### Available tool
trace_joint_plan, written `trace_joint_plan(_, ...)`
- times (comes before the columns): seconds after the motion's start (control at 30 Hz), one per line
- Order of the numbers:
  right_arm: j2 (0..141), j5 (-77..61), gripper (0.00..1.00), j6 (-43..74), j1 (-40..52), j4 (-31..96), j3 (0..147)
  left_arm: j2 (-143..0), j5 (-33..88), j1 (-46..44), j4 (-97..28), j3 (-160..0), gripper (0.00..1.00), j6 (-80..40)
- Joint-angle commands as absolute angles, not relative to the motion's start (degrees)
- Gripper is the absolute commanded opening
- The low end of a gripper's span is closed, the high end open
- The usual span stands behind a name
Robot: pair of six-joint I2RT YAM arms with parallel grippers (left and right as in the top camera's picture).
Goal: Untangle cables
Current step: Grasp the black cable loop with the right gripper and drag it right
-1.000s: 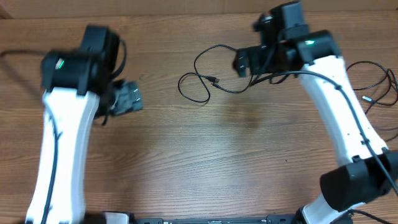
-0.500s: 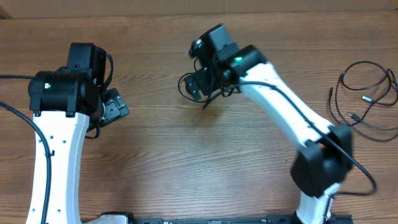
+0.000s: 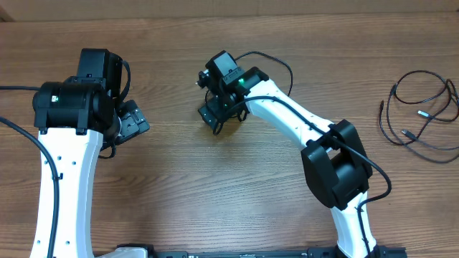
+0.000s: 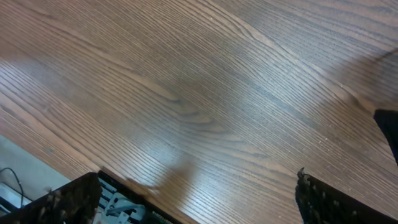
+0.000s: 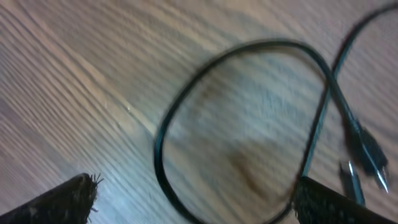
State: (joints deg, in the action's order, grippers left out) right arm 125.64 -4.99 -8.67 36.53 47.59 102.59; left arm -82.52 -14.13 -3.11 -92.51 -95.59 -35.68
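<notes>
Black thin looped cable with small plugs lies on the wooden worktop, and the right fingers, released like the left fingers, have just swung across above it, probably to pick it.

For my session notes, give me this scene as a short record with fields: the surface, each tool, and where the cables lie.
surface: brown wood-grain table
left tool: open, empty, over bare wood
right tool: open, holding nothing, at table centre
centre cable: thin black looped cord with a small plug, lying on the table below the right tool
side cable: second thin black looped cord, near the table's right edge, apart from both arms
</notes>
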Motion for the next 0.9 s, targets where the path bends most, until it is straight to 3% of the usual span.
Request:
trace_joint_plan(0.0,128.18,-4.1,0.95,-8.14,36.64,46.78,102.63,-82.5,-13.65,-3.11,-92.33,-95.22,0.99,-35.73)
trace_joint_plan(0.07,129.25,-4.05,0.84,-7.09,36.64,46.94,102.48,-82.5,-13.61,-3.11,-92.33,-95.22,0.99,-35.75)
trace_joint_plan(0.2,130.21,-2.44,0.41,-4.97,36.47,48.64,102.37,-82.5,-13.47,-3.11,-92.31,-95.22,1.0,-35.75)
trace_joint_plan(0.27,130.02,2.26,0.07,-1.41,36.07,49.84,102.52,-82.5,-13.45,-3.11,-92.33,-95.22,1.0,-35.75)
trace_joint_plan(0.3,129.86,5.28,0.04,0.49,35.83,50.7,102.74,-82.5,-13.45,-3.14,-92.31,-95.22,1.0,-35.75)
trace_joint_plan(0.53,123.7,26.28,0.04,9.98,29.91,60.1,106.78,-82.5,-13.47,-3.11,-92.27,-95.22,0.99,-35.75)
trace_joint_plan(0.87,110.19,32.32,0.04,12.27,8.58,70.61,111.11,-82.5,-12.51,-3.14,-91.0,-95.22,0.99,-35.75)
